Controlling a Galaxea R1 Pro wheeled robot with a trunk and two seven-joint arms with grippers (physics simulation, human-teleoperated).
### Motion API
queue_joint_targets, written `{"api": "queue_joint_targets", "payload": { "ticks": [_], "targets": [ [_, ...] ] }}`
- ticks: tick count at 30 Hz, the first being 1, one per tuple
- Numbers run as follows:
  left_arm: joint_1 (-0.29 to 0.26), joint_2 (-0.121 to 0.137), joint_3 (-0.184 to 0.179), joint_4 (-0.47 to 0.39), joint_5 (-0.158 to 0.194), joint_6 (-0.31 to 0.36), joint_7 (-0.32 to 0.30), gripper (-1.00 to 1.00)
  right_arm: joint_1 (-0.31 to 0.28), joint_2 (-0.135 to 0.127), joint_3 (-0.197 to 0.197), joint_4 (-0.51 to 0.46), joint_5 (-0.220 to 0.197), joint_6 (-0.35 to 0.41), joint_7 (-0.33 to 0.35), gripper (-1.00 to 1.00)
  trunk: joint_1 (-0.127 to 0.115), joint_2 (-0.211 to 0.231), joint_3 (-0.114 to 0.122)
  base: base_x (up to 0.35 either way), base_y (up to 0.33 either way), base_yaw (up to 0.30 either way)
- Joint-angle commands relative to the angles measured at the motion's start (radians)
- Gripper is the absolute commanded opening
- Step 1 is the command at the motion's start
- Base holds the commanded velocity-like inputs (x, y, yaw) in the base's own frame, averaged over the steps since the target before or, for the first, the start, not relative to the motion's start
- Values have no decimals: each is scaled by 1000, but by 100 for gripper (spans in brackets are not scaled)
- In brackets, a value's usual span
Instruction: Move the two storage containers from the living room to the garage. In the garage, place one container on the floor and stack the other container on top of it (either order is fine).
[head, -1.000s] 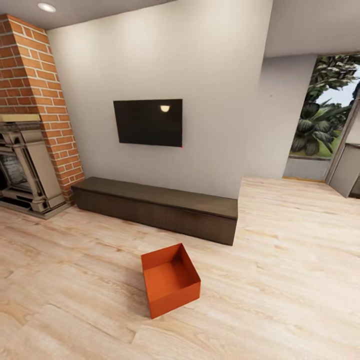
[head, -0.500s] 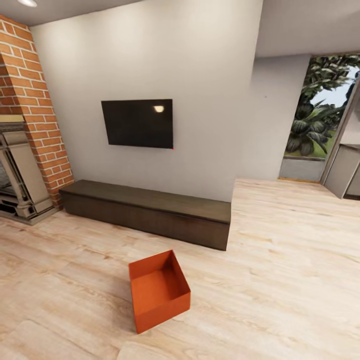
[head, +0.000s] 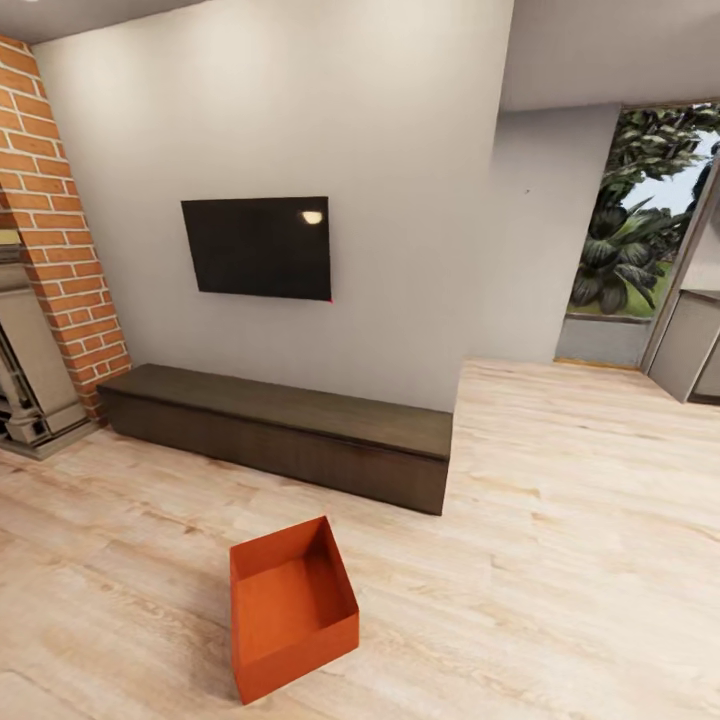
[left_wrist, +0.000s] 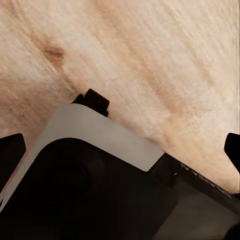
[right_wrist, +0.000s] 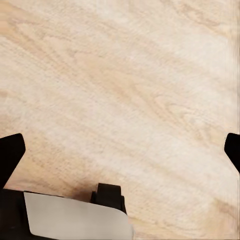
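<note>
One orange-red lidless storage container (head: 290, 620) sits on the light wood-plank floor of the living room, low and left of centre in the head view, empty inside and turned at an angle. In the left wrist view my left gripper (left_wrist: 120, 150) is open, its dark fingertips (left_wrist: 11, 150) far apart at the picture's edges, with the robot's dark and white base and the plank floor between them. My right gripper (right_wrist: 120, 150) is open too, fingertips (right_wrist: 10, 150) wide apart over bare planks. Neither gripper holds anything.
A long dark low cabinet (head: 280, 435) runs along the white wall behind the container, under a black TV (head: 257, 247). A red-brick chimney (head: 60, 230) and fireplace (head: 25, 380) stand at the left. Glass garden doors (head: 640, 230) and open plank floor lie to the right.
The whole head view has shifted: the camera has turned right and come closer, so the container, cabinet, TV and chimney sit further left and the container lower. Nothing itself has moved.
</note>
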Motion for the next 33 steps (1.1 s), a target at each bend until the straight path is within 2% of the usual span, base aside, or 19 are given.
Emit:
{"api": "queue_joint_targets", "payload": {
  "ticks": [1,27,33],
  "targets": [
    [0,-1,0,-1,7,2,2,100,-1,0,3,1,4,-3,0,100,0,0,-1,243,-234,0],
    [0,-1,0,0,7,2,2,100,-1,1,3,2,4,-3,0,100,0,0,-1,244,-244,0],
    [0,1,0,-1,8,3,3,100,-1,1,3,2,4,-3,0,100,0,0,1,237,-235,185]
  ]
}}
